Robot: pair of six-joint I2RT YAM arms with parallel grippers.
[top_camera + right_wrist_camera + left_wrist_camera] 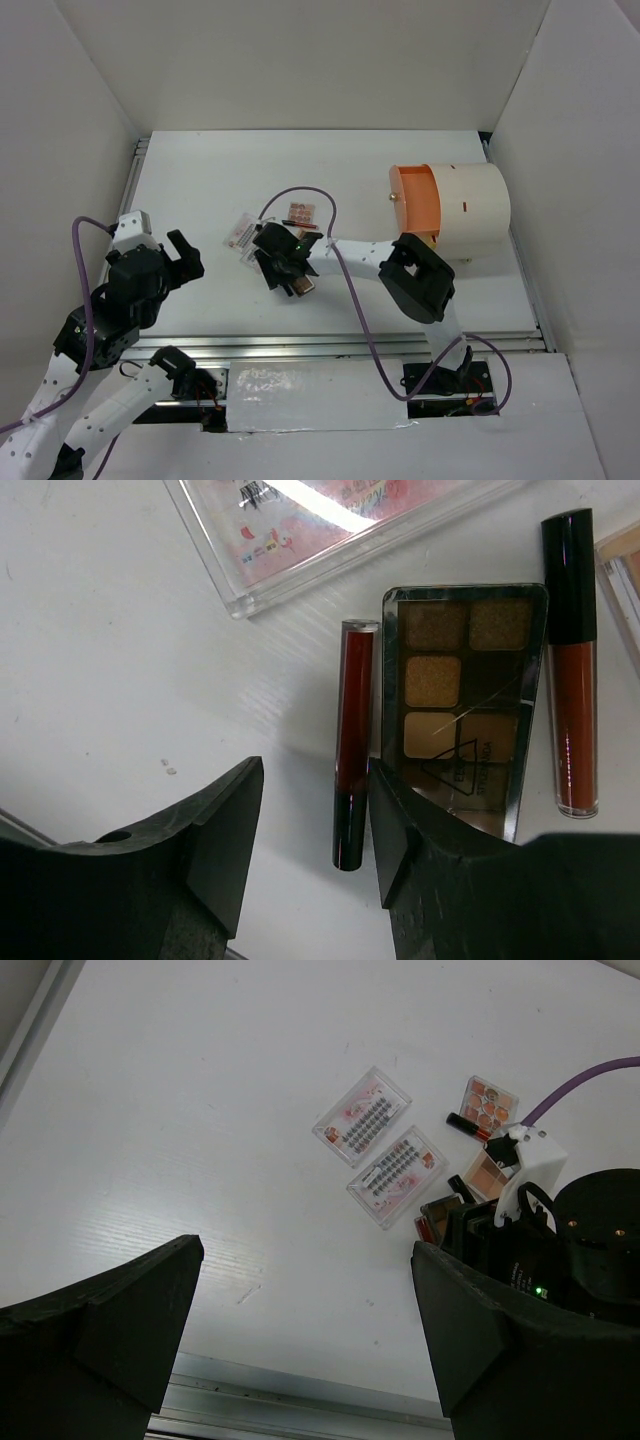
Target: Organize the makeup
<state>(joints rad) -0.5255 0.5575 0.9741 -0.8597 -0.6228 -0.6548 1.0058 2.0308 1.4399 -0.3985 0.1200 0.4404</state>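
One dark-red stick [352,745] beside palette [462,695] (brown, tan pans).

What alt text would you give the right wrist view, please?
The open right pincer straddles the lower end of a dark red stick lying on a white table. A brown palette lies just right of it, then an orange-red stick, with a clear pink-printed packet above.

We find the clear packet [330,530] cut off at twelve o'clock, a pale palette [625,570] cut at three o'clock, the brown palette [465,680] hidden at six o'clock behind a finger [450,880] of the right gripper [318,790], its print unreadable.
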